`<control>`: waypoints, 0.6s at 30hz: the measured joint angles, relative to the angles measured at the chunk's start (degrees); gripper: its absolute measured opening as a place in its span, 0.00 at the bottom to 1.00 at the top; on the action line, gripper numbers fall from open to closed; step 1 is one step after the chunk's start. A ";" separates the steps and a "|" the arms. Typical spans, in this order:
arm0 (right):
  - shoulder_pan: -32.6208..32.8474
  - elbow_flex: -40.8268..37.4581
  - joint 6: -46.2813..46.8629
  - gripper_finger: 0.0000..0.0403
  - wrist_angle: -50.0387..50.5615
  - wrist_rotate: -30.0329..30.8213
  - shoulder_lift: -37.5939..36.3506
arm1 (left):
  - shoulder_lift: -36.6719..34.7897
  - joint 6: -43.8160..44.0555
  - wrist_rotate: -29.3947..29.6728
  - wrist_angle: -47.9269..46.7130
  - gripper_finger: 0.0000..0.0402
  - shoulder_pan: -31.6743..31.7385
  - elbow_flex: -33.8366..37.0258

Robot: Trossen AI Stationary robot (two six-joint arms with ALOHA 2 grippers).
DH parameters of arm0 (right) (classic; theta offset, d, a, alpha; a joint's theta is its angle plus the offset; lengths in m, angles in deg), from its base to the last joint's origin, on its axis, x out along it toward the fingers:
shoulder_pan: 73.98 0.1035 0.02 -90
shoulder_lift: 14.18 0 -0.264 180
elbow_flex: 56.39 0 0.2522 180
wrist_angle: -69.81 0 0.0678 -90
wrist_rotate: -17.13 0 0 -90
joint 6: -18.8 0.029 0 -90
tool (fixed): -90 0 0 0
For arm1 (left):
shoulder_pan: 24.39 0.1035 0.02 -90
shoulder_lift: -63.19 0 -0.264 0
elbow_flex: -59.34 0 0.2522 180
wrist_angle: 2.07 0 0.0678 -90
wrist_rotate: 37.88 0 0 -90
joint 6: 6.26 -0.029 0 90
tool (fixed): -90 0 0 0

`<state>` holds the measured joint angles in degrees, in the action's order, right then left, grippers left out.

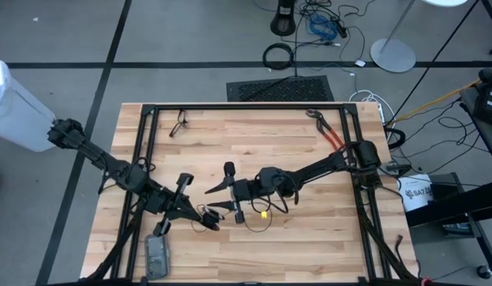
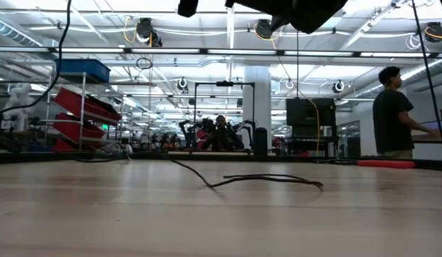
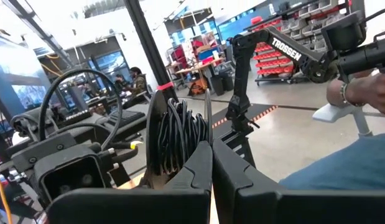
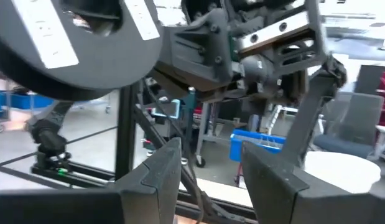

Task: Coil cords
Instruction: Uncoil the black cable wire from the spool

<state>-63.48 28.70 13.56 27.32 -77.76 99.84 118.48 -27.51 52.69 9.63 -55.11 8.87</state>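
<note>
1. The left gripper (image 1: 204, 216) sits high over the bench (image 1: 309, 246) near its middle, jaws clenched on a bundle of wound turns of the black cord (image 3: 180, 127), as the left wrist view shows
2. From that bundle the rest of the cord runs toward the right arm, with a loose loop lying on the bench (image 1: 257, 225) beside a small pale end piece (image 1: 264, 213)
3. The right gripper (image 1: 226, 189) hovers just beside the left one, jaws released and holding nothing
4. Judged from the high view, the loose tail lies closer to the right arm, its length running roughly across the bench from one gripper toward the other, so the right jaws seem best placed to gather it
</note>
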 joint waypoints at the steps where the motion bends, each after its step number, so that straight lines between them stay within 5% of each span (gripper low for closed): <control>1: 0.00 0.00 0.02 0.38 0.09 -0.02 0.00 | 0.13 0.02 0.00 0.24 0.00 0.00 0.02; 18: 1.43 2.18 0.06 0.38 2.46 -1.20 -0.07 | 0.21 1.07 0.00 1.17 0.00 0.00 0.00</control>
<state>-62.05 30.88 13.63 29.79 -78.96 99.77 118.69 -26.44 52.69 10.80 -55.11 8.87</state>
